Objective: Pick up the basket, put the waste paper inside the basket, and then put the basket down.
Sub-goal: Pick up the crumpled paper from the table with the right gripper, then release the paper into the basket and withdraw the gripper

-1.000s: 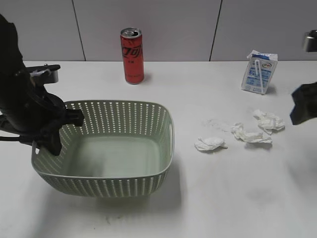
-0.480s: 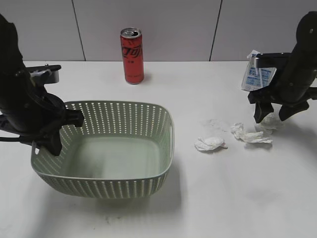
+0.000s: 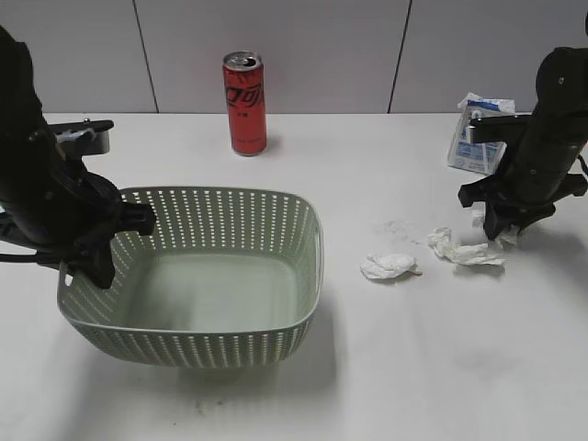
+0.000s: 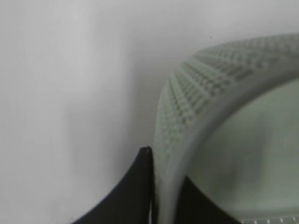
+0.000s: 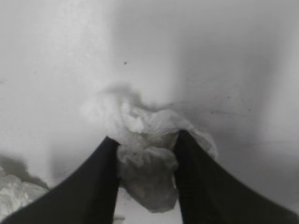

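1. The left tool (image 3: 92, 266) is clenched on the left wall of the basket (image 3: 230, 276), near the table's (image 3: 367, 367) left edge, holding it steady so the mouth is open to receive paper.
2. The right tool (image 5: 145, 154) grips one wad of waste paper (image 5: 145, 135) near the right edge, apparently for carrying over.
3. Two more wads (image 3: 390, 266) lie between, on the table.

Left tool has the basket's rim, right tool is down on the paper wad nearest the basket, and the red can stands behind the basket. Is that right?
Not quite. The right tool is on the waste paper wad farthest from the basket, beside the carton; the exterior view shows it. The left tool does clamp the rim, and the red can stands behind.
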You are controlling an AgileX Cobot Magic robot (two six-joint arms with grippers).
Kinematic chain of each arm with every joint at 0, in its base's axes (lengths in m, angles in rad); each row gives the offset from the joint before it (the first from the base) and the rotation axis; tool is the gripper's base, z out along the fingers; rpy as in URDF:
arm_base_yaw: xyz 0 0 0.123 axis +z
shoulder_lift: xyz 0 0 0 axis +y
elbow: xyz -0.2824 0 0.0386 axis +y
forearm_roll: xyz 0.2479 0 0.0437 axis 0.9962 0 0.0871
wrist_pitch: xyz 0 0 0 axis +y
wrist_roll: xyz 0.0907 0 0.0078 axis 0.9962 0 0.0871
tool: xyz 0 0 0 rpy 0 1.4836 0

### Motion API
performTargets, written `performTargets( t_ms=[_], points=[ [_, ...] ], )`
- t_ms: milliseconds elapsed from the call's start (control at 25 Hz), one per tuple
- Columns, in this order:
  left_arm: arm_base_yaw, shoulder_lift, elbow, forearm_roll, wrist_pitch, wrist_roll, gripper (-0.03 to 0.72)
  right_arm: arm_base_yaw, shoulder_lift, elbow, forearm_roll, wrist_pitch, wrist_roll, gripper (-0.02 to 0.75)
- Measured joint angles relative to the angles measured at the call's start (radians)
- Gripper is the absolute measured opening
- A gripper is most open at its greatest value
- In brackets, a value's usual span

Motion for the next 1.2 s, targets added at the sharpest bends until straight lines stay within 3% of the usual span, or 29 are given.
performTargets(
  t_ms=[120, 400, 520, 720, 960, 1040, 1080, 1200],
  points=[
    [0.0, 0.0, 0.0, 0.0, 0.0, 0.0, 0.006, 0.0, -0.002, -0.003, -0.001, 0.005, 0.0, 0.064],
    [0.0, 0.0, 0.0, -0.004, 0.0, 0.001, 0.006, 0.047, -0.172, 0.001, 0.006, 0.018, -0.063, 0.053],
    [0.0, 0.0, 0.0, -0.012, 0.0, 0.001, 0.006, 0.149, -0.319, 0.001, 0.078, 0.018, -0.181, 0.052],
    [0.0, 0.0, 0.0, -0.016, 0.0, 0.001, 0.006, 0.406, -0.468, -0.001, 0.35, -0.046, -0.367, 0.052],
    [0.0, 0.0, 0.0, -0.017, 0.0, 0.001, 0.006, 0.648, -0.397, -0.001, 0.422, -0.12, -0.406, 0.052],
    [0.0, 0.0, 0.0, -0.018, 0.0, 0.001, 0.006, 0.689, -0.343, -0.001, 0.424, -0.115, -0.419, 0.092],
    [0.0, 0.0, 0.0, -0.018, 0.0, 0.001, 0.006, 0.698, -0.315, -0.001, 0.425, -0.104, -0.438, 0.151],
    [0.0, 0.0, 0.0, -0.018, 0.0, 0.001, 0.006, 0.704, -0.256, 0.0, 0.424, -0.073, -0.457, 0.426]
  ],
)
